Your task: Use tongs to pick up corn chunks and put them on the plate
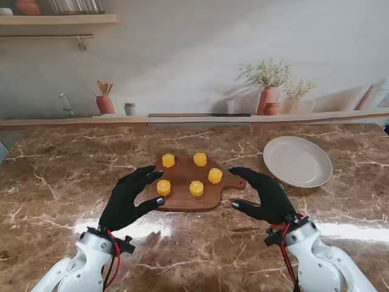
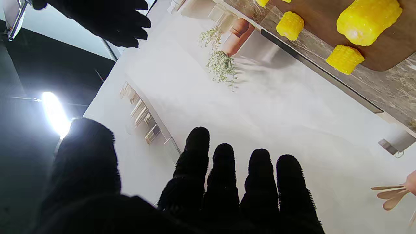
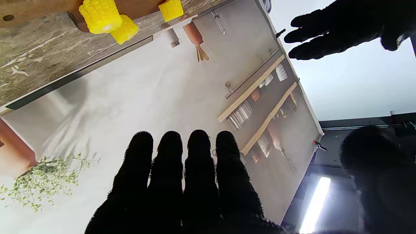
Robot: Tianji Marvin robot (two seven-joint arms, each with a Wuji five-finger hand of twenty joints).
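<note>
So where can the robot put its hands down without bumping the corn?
The counter is bare left of the cutting board, and nearer to me behind the left hand and right hand. The plate is bare too. The board is crowded with five corn chunks.

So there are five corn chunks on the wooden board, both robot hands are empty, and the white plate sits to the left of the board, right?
Not quite. The stand view shows the white plate to the right of the wooden board, beyond the right robot hand. The rest holds: five corn chunks on the board, and the left robot hand and right one are both open and empty.
</note>
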